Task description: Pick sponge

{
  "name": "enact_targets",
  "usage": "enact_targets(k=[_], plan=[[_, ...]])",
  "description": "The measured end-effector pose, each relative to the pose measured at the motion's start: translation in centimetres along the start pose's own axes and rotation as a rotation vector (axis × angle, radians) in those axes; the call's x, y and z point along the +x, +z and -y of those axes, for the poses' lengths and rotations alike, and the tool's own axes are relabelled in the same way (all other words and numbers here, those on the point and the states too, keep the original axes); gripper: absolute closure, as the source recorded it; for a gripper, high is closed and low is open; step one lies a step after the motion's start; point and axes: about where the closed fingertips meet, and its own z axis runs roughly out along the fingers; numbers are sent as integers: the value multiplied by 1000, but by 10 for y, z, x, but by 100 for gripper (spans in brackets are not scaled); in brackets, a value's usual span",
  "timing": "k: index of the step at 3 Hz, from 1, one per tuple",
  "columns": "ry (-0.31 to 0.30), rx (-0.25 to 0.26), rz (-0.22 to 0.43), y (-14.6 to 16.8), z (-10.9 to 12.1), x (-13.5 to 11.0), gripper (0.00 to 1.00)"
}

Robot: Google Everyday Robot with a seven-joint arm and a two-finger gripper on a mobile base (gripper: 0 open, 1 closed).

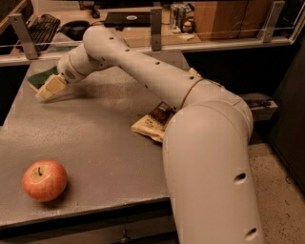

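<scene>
The sponge [41, 76], dark green on top, lies at the far left edge of the grey table [95, 138]. Only its green top and a thin strip of its yellow side show; the rest is hidden behind the gripper. My gripper [47, 88], with cream blocky fingers, is low over the table right at the sponge's near side, overlapping it in the camera view. The arm reaches across the table from the right.
A red apple [44, 180] sits at the table's front left. A crumpled snack bag [153, 123] lies mid-table, partly hidden by my arm. Behind the table runs a rail with a desk, keyboard [42, 26] and cans [180, 14].
</scene>
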Motion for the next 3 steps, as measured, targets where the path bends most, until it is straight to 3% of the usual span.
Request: enact_targets(k=[1,3], plan=[[15,20,7,8,8,1,38],[-6,68,13,-26,17,0,85]])
